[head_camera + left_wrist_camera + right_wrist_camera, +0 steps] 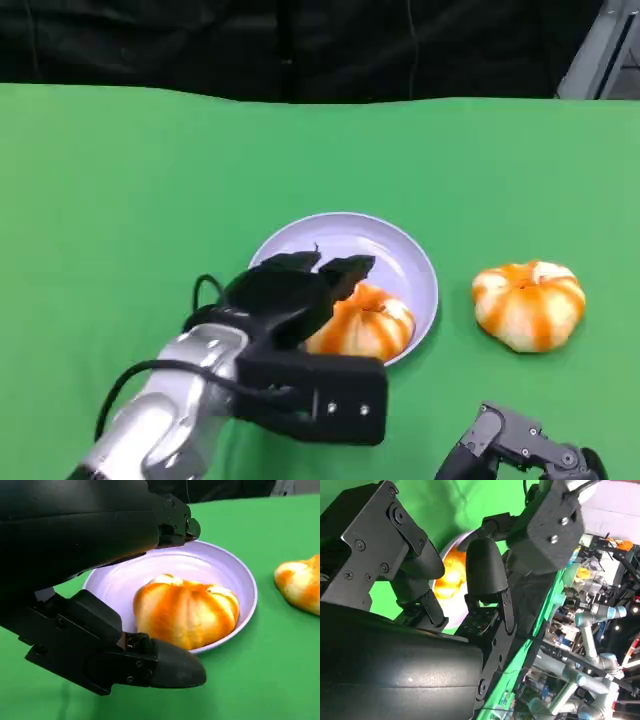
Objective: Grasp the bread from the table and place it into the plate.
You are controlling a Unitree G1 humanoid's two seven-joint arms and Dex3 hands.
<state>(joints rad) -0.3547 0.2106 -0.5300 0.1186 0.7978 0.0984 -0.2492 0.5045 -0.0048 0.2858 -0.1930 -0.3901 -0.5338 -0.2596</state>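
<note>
The green cloth-covered table (pixel 120 180) spreads under both arms. The silver left forearm (pixel 165 415) reaches in from the near left, and its black left hand (pixel 295 290) hovers at the near-left rim of the round pale lavender plate (pixel 400 250); the left wrist view shows its fingers (pixel 170 667) spread apart above and beside the plate (pixel 120 582), gripping nothing, with a gap between them and the bun. Just ahead of those fingers, inside the plate at its near edge, lies a round orange-and-white glazed bread bun (pixel 365 322), which appears in the left wrist view (pixel 185 612) resting on the plate's floor against the near rim. A second bun of the same orange-and-white kind (pixel 528 303) sits on the table well to the right of the left hand, apart from the plate. The black right hand (pixel 525 450) rests low at the near right, nearer than that second bun; whether its fingers are spread or curled cannot be told.
</note>
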